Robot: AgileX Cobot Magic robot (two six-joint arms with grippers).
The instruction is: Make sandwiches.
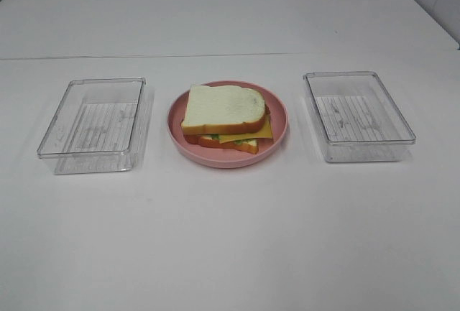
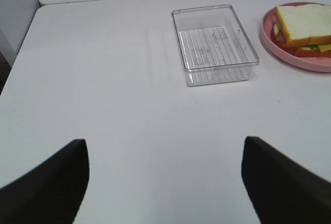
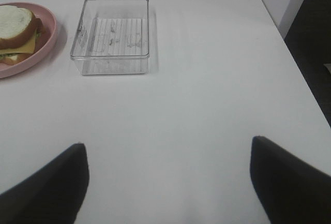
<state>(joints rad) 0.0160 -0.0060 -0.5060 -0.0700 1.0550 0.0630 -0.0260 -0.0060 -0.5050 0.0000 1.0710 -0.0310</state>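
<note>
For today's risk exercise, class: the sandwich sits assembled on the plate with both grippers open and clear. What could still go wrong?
1. The sandwich is stacked unevenly, its cheese slice jutting out, so a nudge might slide the layers apart.
2. The clear trays are hard to see, so an arm reaching in could clip one.

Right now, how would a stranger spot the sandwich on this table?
On the white table, find the round pink plate midway between two empty clear plastic trays. The sandwich sits on it: white bread slices with yellow cheese and green lettuce peeking out, the only food here.
</note>
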